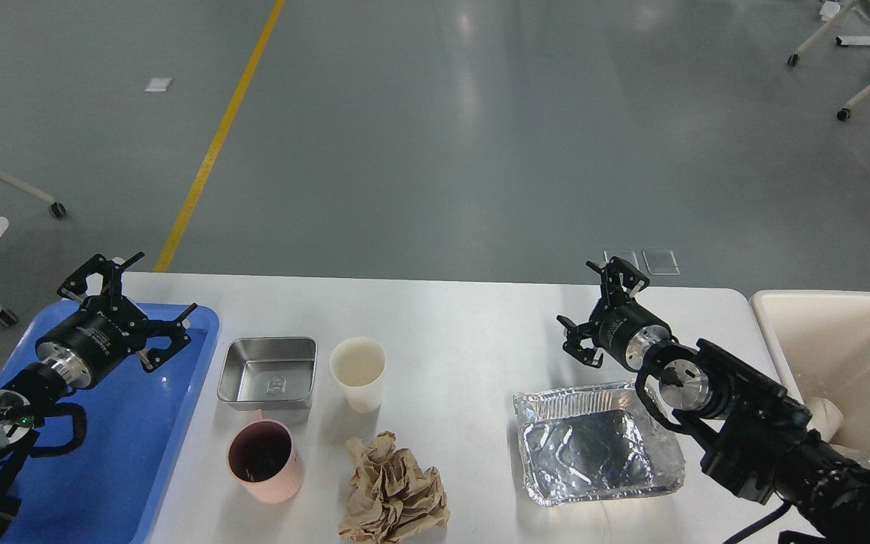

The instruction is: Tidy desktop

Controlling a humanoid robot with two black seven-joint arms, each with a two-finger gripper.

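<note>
The white desktop [465, 332] carries a steel tray [267, 373], a white paper cup [358, 372], a pink cup [263, 460], a crumpled brown paper ball [393, 491] and a foil tray [595, 442]. My left gripper [140, 313] hangs open over the far end of the blue tray [140, 423], holding nothing, left of the steel tray. My right gripper [597, 313] is open and empty, just behind the foil tray's far edge.
A cream-coloured bin [843, 355] stands at the desktop's right end with a white item inside. Wheeled chair legs [850, 75] are on the grey floor at the far right, and a yellow floor line [216, 136] runs behind the desktop.
</note>
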